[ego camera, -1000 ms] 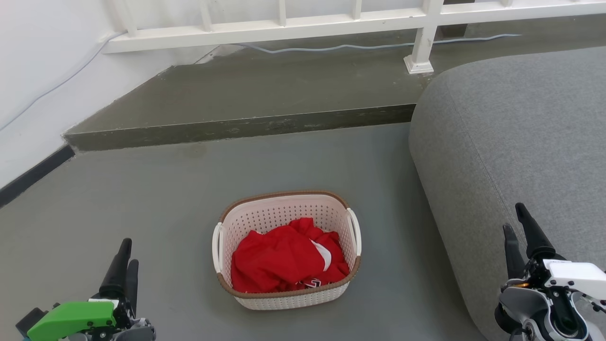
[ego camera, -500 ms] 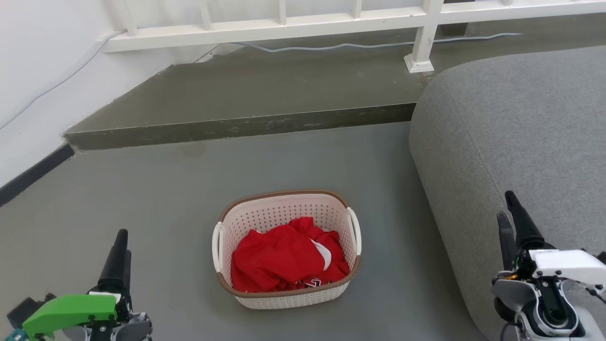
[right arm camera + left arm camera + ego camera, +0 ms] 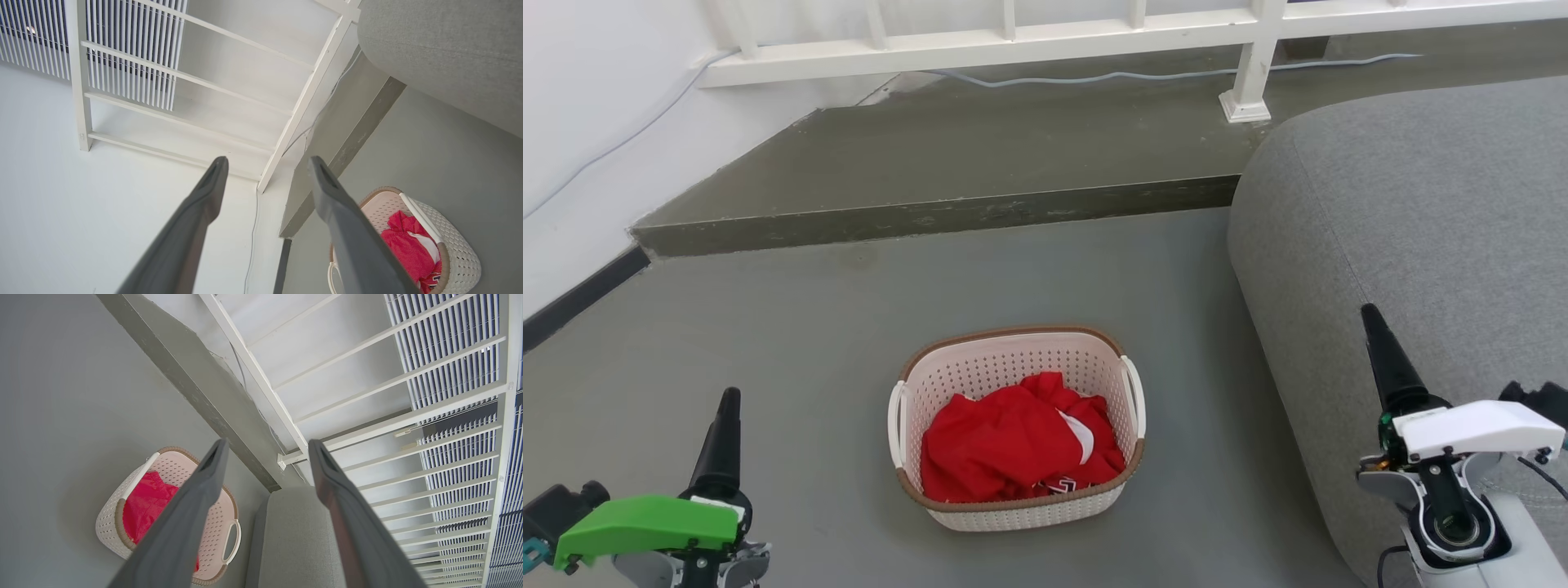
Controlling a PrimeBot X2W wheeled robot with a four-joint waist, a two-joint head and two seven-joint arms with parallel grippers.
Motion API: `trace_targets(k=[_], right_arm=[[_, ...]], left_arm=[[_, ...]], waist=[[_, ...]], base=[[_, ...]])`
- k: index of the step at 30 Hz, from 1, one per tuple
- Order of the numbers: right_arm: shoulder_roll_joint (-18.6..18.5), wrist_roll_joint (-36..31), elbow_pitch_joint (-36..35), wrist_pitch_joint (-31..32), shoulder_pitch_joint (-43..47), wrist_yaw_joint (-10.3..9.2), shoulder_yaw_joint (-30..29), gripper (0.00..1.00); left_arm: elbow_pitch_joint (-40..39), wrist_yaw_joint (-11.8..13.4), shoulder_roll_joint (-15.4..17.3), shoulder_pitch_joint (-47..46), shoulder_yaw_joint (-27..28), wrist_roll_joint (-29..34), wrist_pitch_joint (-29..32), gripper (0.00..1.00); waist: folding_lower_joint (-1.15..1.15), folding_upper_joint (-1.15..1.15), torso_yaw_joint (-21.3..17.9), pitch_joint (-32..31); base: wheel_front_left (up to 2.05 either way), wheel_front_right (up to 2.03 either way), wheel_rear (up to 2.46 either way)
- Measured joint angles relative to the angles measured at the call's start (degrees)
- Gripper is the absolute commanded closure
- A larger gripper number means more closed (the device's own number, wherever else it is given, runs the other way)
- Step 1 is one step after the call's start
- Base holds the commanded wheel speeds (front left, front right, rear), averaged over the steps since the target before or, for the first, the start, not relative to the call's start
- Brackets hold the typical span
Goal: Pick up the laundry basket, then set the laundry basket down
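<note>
left claw and right claw farther out than before, both agape; one laundry basket with one red garment

Bright, even daylight, soft shadows and sharp focus throughout; both wrist views bend straight lines toward their edges.

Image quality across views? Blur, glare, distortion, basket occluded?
Head view: soft even light, no glare, sharp; the cream perforated laundry basket with brown rim casts no hard shadow on the grey floor. Left wrist view: tilted wide-angle, the left gripper has soft-focus fingers, one covering part of the basket. Right wrist view: opposite tilt; one finger of the right gripper overlaps the basket's edge.
</note>
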Motion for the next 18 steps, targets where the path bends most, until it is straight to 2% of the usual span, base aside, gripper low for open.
trace_targets(k=[7,18], right_arm=[[-1.5,-8.2,0.1,-1.2,-1.1,-0.13,2.9,0.00],[-2.1,-18.6,0.6,-3.1,-2.6,-2.78,7.0,0.00]], left_arm=[[-1.3,0.9,0.9,-0.1,-0.9,7.8,-1.3,0.00],[-2.2,3.1,1.3,-0.2,-2.6,18.1,-3.4,0.00]], waist=[[0.00,0.00,-0.1,0.1],[0.00,0.00,-0.1,0.2]], base=[[0.00,0.00,0.00],[0.00,0.00,0.00]])
